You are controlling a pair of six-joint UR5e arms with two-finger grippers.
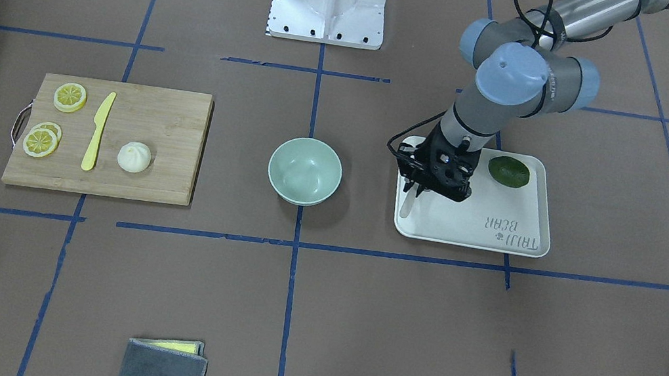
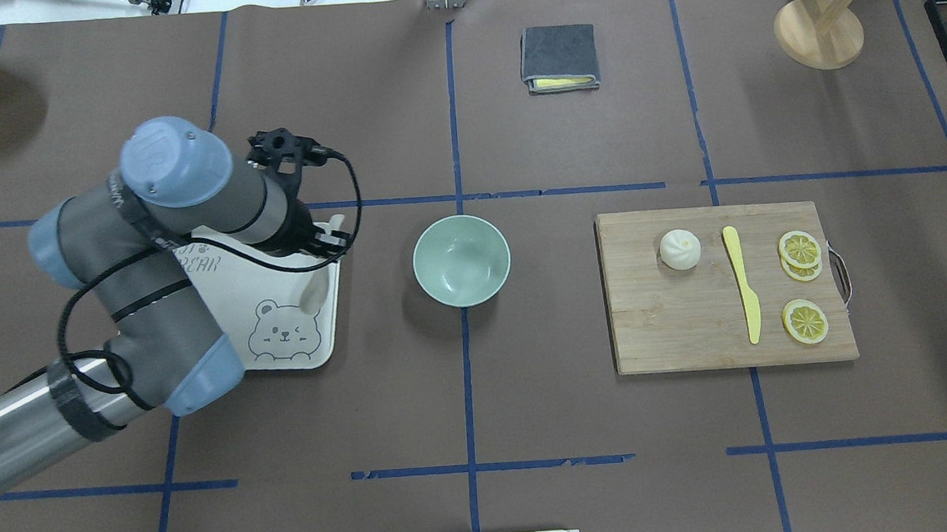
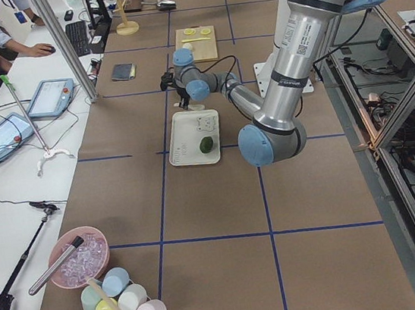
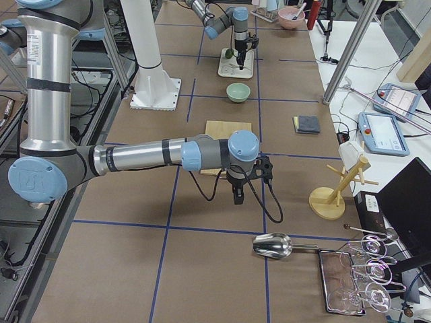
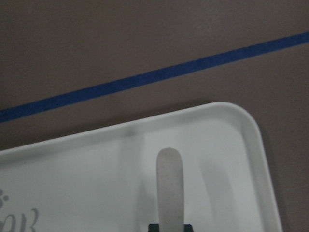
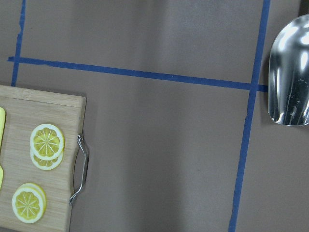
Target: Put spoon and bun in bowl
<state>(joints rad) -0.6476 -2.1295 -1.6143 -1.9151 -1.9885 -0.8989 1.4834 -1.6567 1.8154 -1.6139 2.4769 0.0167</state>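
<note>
1. As I read it, the step in hand is the pickup of the spoon [image 5: 170,188], the first of the two things that go in the bowl [image 1: 304,170].
2. My left end effector [image 1: 416,190] is down over the white tray [image 1: 467,234], at the side nearest the bowl. In the left wrist view the spoon runs out from bottom centre with a dark fingertip tight against each side, so I take the end effector as clamped on the middle of the spoon. I cannot tell whether the spoon is off the tray floor.
3. A dark green fruit [image 1: 508,171] lies on the same tray, well apart from the spoon.
4. The bowl stands upright on the desk [image 1: 315,318] between the tray and the cutting board [image 1: 171,124], apart from both, with nothing in it.
5. The bun [image 1: 133,157] sits on the cutting board just beside the yellow knife [image 1: 97,131], with the lemon slices [image 1: 69,97] beyond the knife. It is untouched.
6. My right end effector [image 4: 237,194] hangs over the desk past the board's handle end, near a metal scoop [image 6: 289,72]. Only the side view shows it, so I cannot tell whether its fingers are apart or together.
7. Next I need a straight lift clear of the tray rim, a short carry across to the bowl, and a release low inside its rim. Held by the middle, the spoon may tilt or slip, so I would go slowly. The bun then looks like the right arm's job, since it is nearer the board.
</note>
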